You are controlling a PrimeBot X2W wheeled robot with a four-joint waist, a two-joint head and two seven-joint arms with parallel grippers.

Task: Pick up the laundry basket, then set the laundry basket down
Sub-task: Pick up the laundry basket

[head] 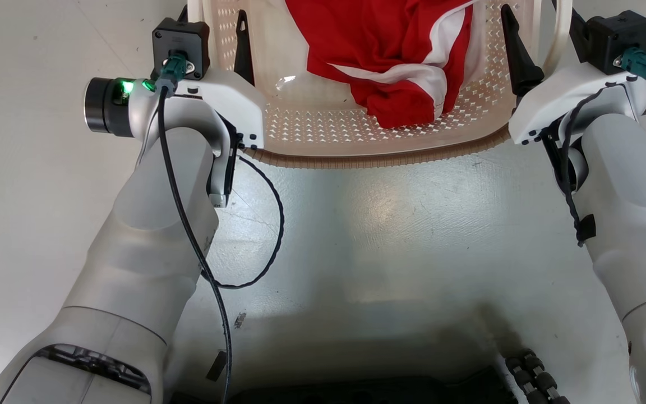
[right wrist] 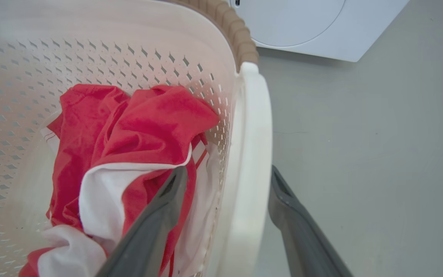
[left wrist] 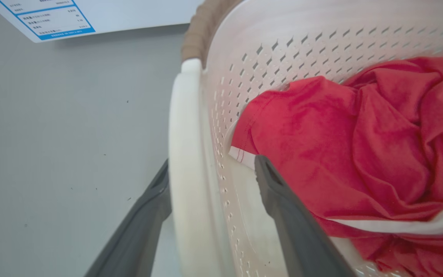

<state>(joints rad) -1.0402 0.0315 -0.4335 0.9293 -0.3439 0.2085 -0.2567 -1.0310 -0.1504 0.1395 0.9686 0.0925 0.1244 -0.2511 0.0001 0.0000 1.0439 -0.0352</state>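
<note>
Laundry basket [head: 356, 160] sits at the top centre of the head view, on or just above the grey floor [head: 384, 235]; which of the two I cannot tell. Its brown rim curves along the near side, and a red and white garment [head: 390, 62] is bunched inside. The long axis of the laundry basket runs left to right across that frame, with one white loop handle at each short end.

In the left wrist view, the left handle [left wrist: 185, 154] rises through the middle of the frame. The left tool [left wrist: 213, 163] straddles it: one dark finger is outside at the lower left, and the other is inside the perforated wall, beside the red cloth. The fingers are spread, not visibly clamped.

The right wrist view mirrors this. The right handle [right wrist: 250, 154] stands between the parted fingers of the right tool [right wrist: 228, 171]. Its inner finger lies over the garment, and its outer finger is over bare floor at the lower right. A white washing machine [right wrist: 302, 23] fills the upper right of that view.

Neither arm looks nearer than the other, since each is already at its own end. My judgement is that the lift depends on both tools closing across the handles and rising together, so the long axis stays level.
</note>
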